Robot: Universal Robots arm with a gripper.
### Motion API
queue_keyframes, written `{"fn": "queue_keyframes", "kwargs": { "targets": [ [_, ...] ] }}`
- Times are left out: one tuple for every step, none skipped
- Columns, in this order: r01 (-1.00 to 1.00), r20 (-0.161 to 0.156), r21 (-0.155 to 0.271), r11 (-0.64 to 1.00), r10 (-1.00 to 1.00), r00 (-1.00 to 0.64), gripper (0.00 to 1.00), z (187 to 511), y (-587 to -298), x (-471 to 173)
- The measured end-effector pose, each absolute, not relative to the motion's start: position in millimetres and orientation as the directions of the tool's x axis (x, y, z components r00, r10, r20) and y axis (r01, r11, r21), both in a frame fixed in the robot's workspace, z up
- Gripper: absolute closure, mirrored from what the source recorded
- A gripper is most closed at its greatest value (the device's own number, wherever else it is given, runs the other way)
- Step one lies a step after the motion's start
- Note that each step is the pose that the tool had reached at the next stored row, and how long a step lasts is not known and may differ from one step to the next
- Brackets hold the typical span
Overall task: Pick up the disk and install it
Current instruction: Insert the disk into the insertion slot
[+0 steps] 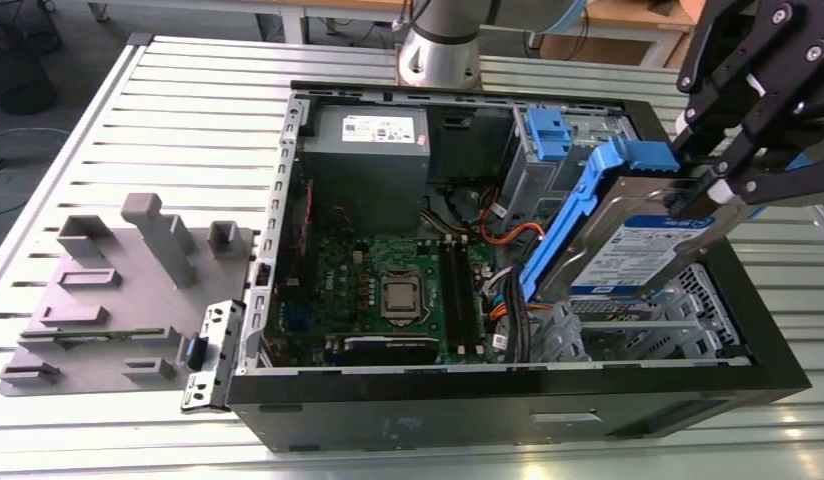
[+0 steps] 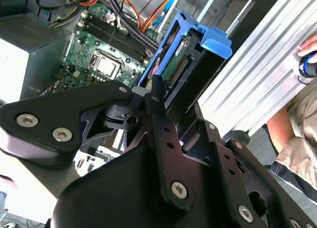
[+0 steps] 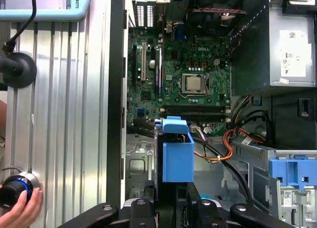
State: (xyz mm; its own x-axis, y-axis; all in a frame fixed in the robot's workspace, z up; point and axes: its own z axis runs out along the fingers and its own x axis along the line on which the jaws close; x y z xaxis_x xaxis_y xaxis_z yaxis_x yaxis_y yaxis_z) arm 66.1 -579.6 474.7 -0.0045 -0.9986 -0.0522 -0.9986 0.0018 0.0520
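Clamping the disk [image 1: 632,250] by its upper end, my gripper [image 1: 706,195] has its black fingers closed on the metal body, one on each face. The disk hangs steeply tilted over the open computer case [image 1: 519,400]. In the exterior view the frame edge cuts off most of my gripper.

Hard to make out: the disk's lower end sits at the top of the perforated metal drive cage [image 1: 652,335], and I cannot tell whether they touch. In the first wrist view the disk [image 3: 177,159] shows edge-on, so only its blue plastic bracket is visible. In the second wrist view its connector end [image 2: 181,67] shows between my fingers.

Contents of the case: a green motherboard [image 1: 385,290] on the floor, a grey boxy power supply [image 1: 365,150] in the far corner, orange and black cables [image 1: 512,235] beside the disk, and a second blue bracket [image 1: 546,135] in a bay behind the disk.

The case lies on a ribbed aluminium table [image 1: 185,120]. A grey moulded fixture [image 1: 119,290] with upright blocks stands to the exterior view's left of the case. A person's hand [image 3: 20,213] touches a round knob [image 3: 17,188] at the table's edge.
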Motion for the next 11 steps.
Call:
{"fn": "queue_keyframes", "kwargs": {
  "targets": [
    [-0.999,-0.052,0.053,0.002,-0.999,-0.005,0.65,475,-580,69],
    [-0.999,-0.052,0.054,0.002,-0.999,-0.005,0.65,475,-580,72],
    [-0.998,-0.052,0.055,0.002,-0.999,-0.005,0.65,474,-580,75],
    [-0.998,-0.052,0.056,0.002,-0.999,-0.005,0.65,474,-580,77],
    [-0.998,-0.052,0.056,0.002,-0.999,-0.005,0.65,474,-580,79],
    [-0.998,-0.052,0.057,0.002,-0.999,-0.005,0.65,474,-580,81],
    [-0.998,-0.052,0.057,0.002,-0.999,-0.005,0.65,474,-580,83],
    [-0.998,-0.052,0.057,0.002,-0.999,-0.005,0.65,474,-580,85],
    [-0.998,-0.052,0.057,0.002,-0.999,-0.005,0.65,474,-579,86],
    [-0.998,-0.052,0.057,0.002,-0.999,-0.005,0.65,474,-579,86],
    [-0.998,-0.052,0.057,0.002,-0.999,-0.005,0.65,474,-580,86]
  ]
}}
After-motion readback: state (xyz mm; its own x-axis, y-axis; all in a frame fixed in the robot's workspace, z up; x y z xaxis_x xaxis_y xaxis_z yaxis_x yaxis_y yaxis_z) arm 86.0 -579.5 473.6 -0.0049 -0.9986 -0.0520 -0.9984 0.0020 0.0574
